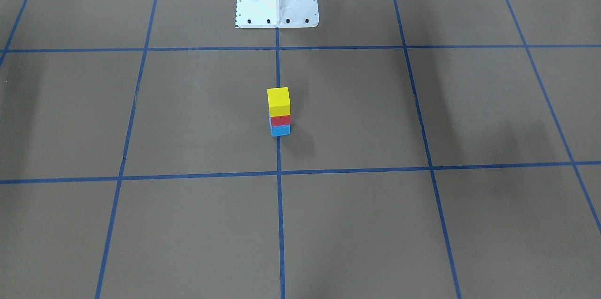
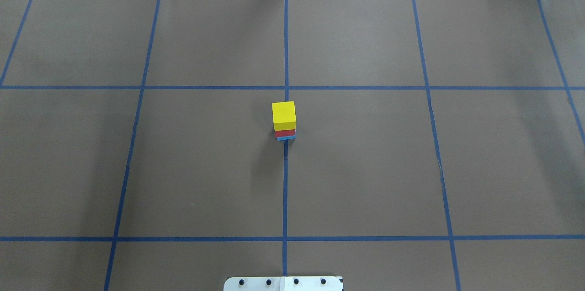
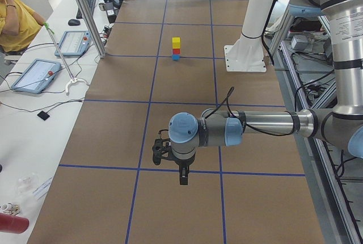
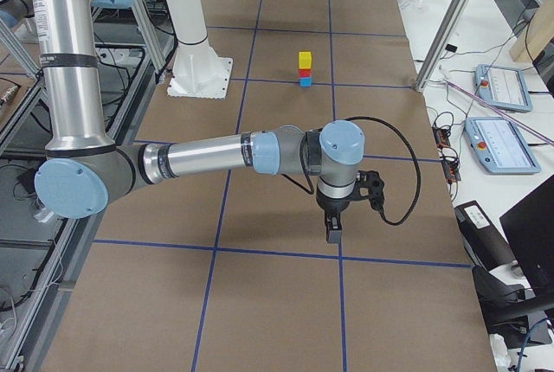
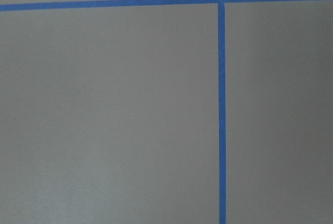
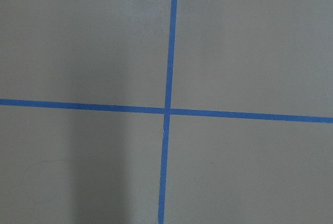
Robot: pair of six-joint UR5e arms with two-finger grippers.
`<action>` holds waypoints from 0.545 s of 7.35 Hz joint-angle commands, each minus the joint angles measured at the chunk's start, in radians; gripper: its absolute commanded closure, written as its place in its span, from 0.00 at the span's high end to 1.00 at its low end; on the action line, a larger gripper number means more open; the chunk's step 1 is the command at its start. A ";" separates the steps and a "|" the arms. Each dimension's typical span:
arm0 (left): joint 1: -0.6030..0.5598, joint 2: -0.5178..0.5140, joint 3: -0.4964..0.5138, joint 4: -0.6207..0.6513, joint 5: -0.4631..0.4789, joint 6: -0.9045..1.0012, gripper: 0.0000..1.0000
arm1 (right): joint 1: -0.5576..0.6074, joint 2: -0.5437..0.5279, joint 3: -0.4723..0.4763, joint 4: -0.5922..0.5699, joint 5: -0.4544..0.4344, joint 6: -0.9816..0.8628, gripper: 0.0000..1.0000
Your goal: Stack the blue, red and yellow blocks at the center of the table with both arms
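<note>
1. Blue block [image 1: 280, 130], red block [image 1: 280, 120] and yellow block [image 1: 278, 101] are stacked bottom to top at the centre of the desk [image 1: 188, 125]. The stack stands upright, long axis vertical.
2. Only the side views show the left gripper [image 3: 182, 177] and right gripper [image 4: 333, 232], both well apart from the stack.
3. Fingers, both grippers: cannot tell whether released or clenched.
4. Wrist views show tape lines [image 5: 222, 104].

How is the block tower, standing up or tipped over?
Standing up. The yellow block sits flat on the red block, and that one sits on the blue block, sides nearly lined up.
</note>
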 commanded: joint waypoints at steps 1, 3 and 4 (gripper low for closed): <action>-0.003 0.001 -0.006 -0.001 -0.005 0.002 1.00 | 0.000 -0.001 -0.002 0.000 0.002 0.003 1.00; -0.002 -0.002 -0.011 -0.009 0.001 0.007 1.00 | -0.002 -0.007 -0.005 0.000 0.005 0.005 1.00; -0.002 0.000 -0.009 -0.011 0.001 0.007 1.00 | 0.000 -0.014 0.000 0.001 0.003 -0.001 1.00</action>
